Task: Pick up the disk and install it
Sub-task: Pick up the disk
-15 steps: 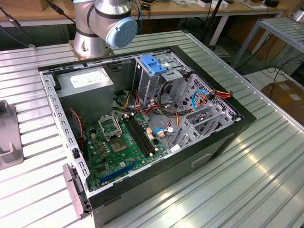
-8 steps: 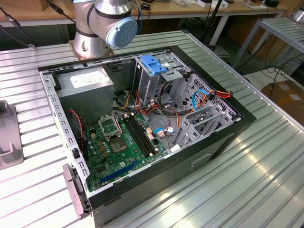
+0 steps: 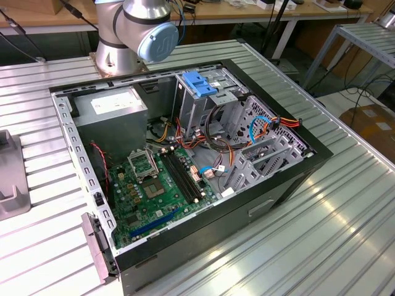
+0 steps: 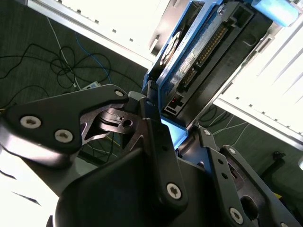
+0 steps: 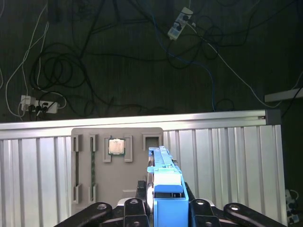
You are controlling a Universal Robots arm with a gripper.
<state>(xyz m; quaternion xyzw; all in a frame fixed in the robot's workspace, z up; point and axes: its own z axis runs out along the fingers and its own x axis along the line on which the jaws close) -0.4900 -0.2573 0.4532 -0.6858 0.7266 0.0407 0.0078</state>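
Note:
In both wrist views my gripper (image 5: 166, 204) (image 4: 165, 118) is shut on the disk (image 4: 203, 52), a flat grey drive with bright blue side rails (image 5: 165, 182), held on edge between the black fingers (image 5: 135, 207). Its connector end shows in the second wrist view. The first wrist view looks past the disk at the ribbed metal table (image 5: 227, 156) and a grey fixture plate (image 5: 94, 165). In the exterior view the open computer case (image 3: 185, 154) lies on the table, with its drive cage (image 3: 213, 98) near the arm's base (image 3: 133, 37).
A grey power-supply box (image 3: 117, 108), the green motherboard (image 3: 160, 185) and loose cables (image 3: 271, 123) fill the case. A small blue tab (image 3: 200, 83) sits atop the cage. The fixture plate carries a processor chip (image 5: 116, 145). Cables and power strips (image 5: 38, 106) lie on the floor.

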